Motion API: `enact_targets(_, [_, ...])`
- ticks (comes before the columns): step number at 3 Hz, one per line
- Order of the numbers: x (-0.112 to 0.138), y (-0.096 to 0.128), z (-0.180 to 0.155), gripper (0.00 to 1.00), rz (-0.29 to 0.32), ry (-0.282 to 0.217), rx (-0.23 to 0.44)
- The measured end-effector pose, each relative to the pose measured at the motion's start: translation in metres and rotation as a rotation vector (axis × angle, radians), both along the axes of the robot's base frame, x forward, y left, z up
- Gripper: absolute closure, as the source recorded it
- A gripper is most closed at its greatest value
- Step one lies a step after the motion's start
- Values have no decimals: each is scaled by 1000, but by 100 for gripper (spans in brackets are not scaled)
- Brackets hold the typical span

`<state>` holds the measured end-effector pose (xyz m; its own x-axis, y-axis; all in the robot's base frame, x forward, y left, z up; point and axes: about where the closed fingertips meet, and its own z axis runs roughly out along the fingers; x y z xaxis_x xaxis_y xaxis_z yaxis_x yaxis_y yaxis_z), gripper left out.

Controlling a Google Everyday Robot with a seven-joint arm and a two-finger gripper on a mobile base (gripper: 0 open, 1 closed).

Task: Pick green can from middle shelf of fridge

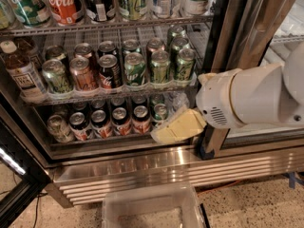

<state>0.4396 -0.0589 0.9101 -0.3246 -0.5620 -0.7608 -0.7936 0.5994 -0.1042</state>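
Note:
The fridge [142, 167] stands open in the camera view. Its middle shelf [114, 95], a wire rack, holds two rows of cans. Dark green cans with pale markings stand at its right end; the green can [184, 64] nearest my arm has another like it [160, 66] to its left. A brighter green "UP" can [135, 69] stands left of them, then a black can and a copper can. My gripper [173, 127], pale yellow on a white arm, hangs below the middle shelf in front of the lower rack's right end. It touches no can.
The upper rack holds cans. A brown bottle [19, 72] stands at the middle shelf's left end. The lower rack carries red and dark cans [121, 120]. The dark centre post [228, 32] is right of the cans. A clear plastic bin [149, 208] lies on the floor.

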Motion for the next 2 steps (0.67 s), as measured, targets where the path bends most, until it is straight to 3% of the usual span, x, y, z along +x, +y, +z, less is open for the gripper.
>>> enact_targets(1, [19,2,-16,0,-99,10,5])
enact_targets(2, [20,1,-15,0,-120,17,14])
